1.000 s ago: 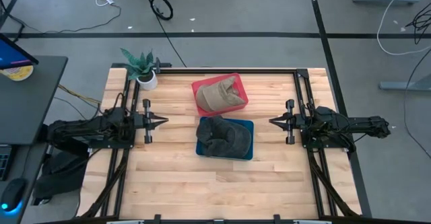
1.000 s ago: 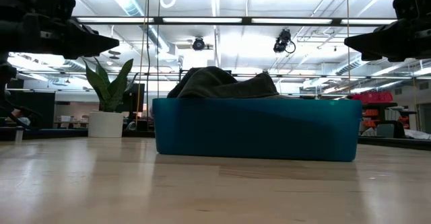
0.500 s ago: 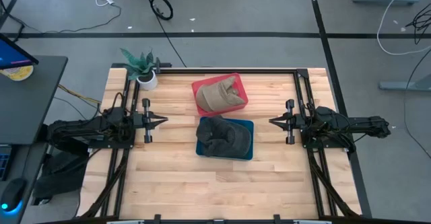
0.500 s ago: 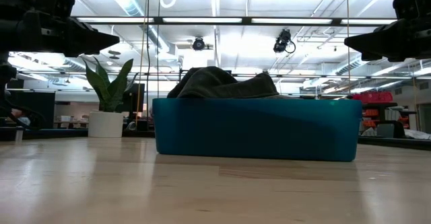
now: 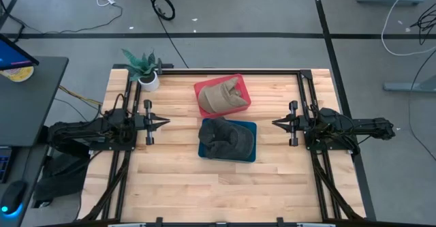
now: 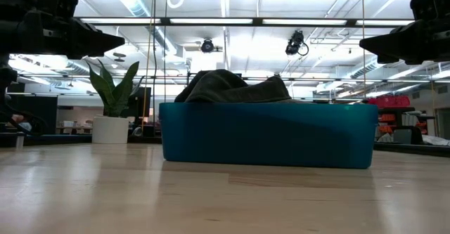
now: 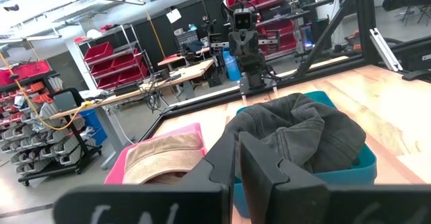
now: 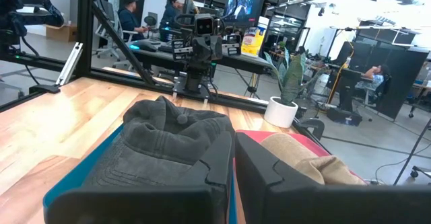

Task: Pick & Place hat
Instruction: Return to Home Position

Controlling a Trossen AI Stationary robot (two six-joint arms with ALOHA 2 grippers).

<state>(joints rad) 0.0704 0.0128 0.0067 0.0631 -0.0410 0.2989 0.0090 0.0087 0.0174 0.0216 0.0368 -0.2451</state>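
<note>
A dark grey hat (image 5: 227, 137) lies crumpled in a blue bin (image 5: 203, 149) at the table's middle; its top shows over the blue bin's wall (image 6: 267, 143) as a dark mound (image 6: 232, 88). A tan hat (image 5: 219, 97) lies in a red bin (image 5: 201, 88) just beyond. My left gripper (image 5: 165, 123) hovers shut left of the blue bin, pointing at it. My right gripper (image 5: 275, 123) hovers shut on the bin's right side, facing the left one. Both wrist views show the grey hat (image 7: 296, 133) (image 8: 161, 146) and tan hat (image 7: 161, 158) (image 8: 303, 158).
A potted plant (image 5: 143, 70) stands at the table's far left corner. A black frame rail (image 5: 231, 69) runs along the far edge and down both sides. Bare wood (image 5: 225, 183) lies toward the near edge. People sit at desks beyond the table in the right wrist view.
</note>
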